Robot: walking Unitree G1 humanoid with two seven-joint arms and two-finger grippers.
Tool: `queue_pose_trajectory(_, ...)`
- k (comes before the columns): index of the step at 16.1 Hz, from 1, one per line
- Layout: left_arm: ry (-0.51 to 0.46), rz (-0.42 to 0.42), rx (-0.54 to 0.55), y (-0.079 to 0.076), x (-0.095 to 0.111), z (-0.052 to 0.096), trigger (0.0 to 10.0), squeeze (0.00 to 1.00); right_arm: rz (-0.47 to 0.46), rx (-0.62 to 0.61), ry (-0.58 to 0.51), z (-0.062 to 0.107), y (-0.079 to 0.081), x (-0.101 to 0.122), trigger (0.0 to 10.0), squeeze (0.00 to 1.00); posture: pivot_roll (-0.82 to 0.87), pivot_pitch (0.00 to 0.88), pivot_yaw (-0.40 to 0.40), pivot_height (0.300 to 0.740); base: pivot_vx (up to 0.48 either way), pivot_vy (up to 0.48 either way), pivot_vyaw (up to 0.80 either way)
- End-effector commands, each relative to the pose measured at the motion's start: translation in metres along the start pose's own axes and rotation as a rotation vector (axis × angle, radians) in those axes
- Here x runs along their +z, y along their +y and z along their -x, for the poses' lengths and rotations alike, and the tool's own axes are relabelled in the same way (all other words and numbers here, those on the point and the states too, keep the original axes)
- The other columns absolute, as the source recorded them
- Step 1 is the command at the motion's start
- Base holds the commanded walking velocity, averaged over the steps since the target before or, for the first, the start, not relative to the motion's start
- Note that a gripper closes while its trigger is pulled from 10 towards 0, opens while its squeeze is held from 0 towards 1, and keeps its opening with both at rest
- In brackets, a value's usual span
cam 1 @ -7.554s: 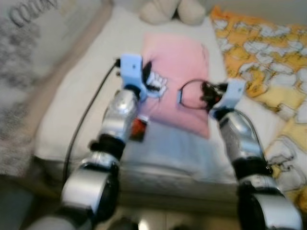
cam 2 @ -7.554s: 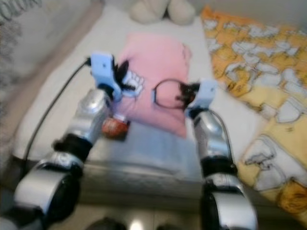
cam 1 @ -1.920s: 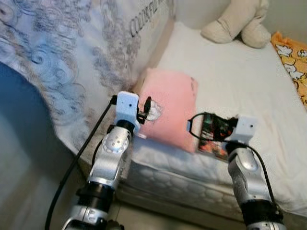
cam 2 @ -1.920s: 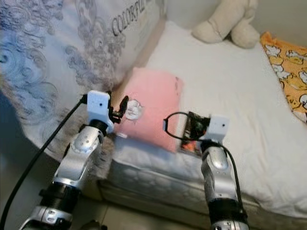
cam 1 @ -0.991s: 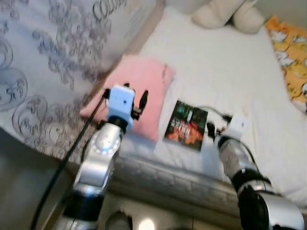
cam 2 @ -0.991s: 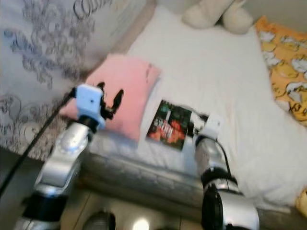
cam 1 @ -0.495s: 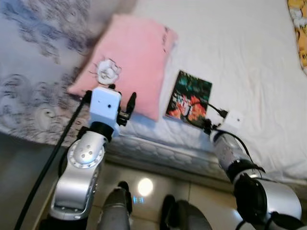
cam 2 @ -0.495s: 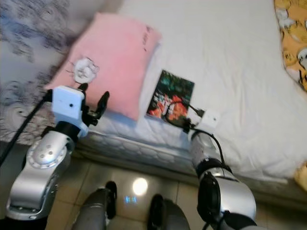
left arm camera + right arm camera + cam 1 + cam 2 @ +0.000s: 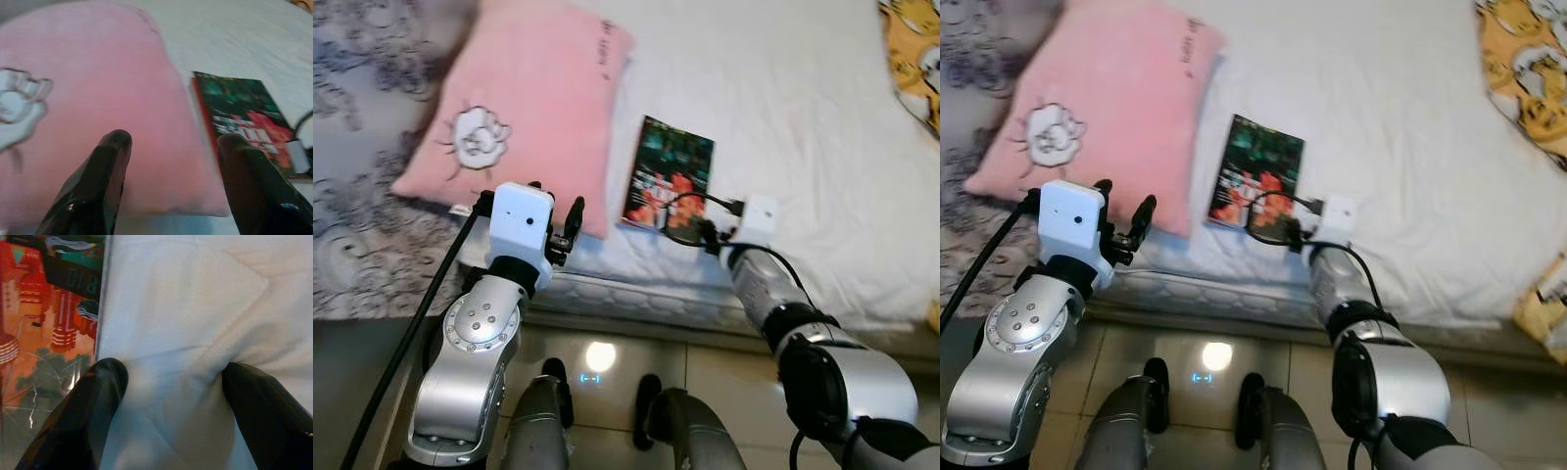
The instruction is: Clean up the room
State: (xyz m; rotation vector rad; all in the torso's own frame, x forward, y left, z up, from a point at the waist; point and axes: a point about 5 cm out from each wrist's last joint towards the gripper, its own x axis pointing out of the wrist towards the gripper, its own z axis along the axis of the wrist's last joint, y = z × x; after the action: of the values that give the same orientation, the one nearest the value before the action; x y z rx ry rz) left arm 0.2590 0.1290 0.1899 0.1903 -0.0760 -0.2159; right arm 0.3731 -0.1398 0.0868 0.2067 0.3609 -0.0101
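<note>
With the book [image 9: 667, 174] lying flat on the bed [image 9: 803, 127] just right of the pink pillow [image 9: 514, 108], the spread right claw [image 9: 166, 382] presses the sheet beside it and the left claw [image 9: 171, 147] hovers spread near the pillow, so tidying likely calls for another item next.

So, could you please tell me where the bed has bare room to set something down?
The widest free patch is the white sheet between the colourful paperback book and the orange patterned blanket. It is crowded toward the robot's left, where the pink square pillow lies close beside the book.
</note>
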Motion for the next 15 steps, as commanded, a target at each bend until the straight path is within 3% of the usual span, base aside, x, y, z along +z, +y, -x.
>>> queue_pose_trajectory(1, -0.01, 0.002, -0.02, -0.007, 0.004, 0.002, 10.0, 0.0, 0.055, 0.075, -0.018, -0.001, 0.014, 0.005, 10.0, 0.0, 0.35, 0.375, -0.101, 0.74, 0.0, 0.0, 0.0)
queue_pose_trajectory(4, -0.013, 0.01, -0.025, -0.011, 0.005, 0.001, 10.0, 0.0, 0.084, 0.133, -0.067, -0.002, 0.029, 0.019, 10.0, 0.0, 0.34, 0.366, -0.105, 0.74, 0.0, 0.0, 0.0)
queue_pose_trajectory(7, -0.012, 0.02, -0.034, -0.014, 0.005, 0.001, 10.0, 0.0, 0.195, 0.181, -0.118, -0.003, 0.042, 0.03, 10.0, 0.0, 0.34, 0.353, -0.114, 0.74, 0.0, 0.0, 0.0)
queue_pose_trajectory(11, -0.007, 0.028, -0.054, -0.019, 0.004, 0.0, 10.0, 0.0, 0.224, 0.274, -0.124, -0.001, 0.067, 0.031, 10.0, 0.0, 0.33, 0.345, -0.108, 0.74, 0.0, 0.0, 0.0)
queue_pose_trajectory(13, -0.008, 0.027, -0.059, -0.02, 0.005, -0.001, 10.0, 0.0, 0.199, 0.26, -0.111, -0.001, 0.067, 0.03, 10.0, 0.0, 0.33, 0.345, -0.108, 0.74, 0.0, 0.0, 0.0)
queue_pose_trajectory(14, -0.006, 0.028, -0.059, -0.02, 0.004, -0.001, 10.0, 0.0, 0.157, 0.223, -0.074, -0.001, 0.06, 0.022, 10.0, 0.0, 0.33, 0.345, -0.108, 0.74, 0.0, 0.0, 0.0)
queue_pose_trajectory(15, -0.005, 0.03, -0.059, -0.021, 0.004, -0.002, 10.0, 0.0, 0.171, 0.207, -0.053, -0.001, 0.054, 0.015, 10.0, 0.0, 0.31, 0.34, -0.118, 0.74, 0.0, 0.0, 0.0)
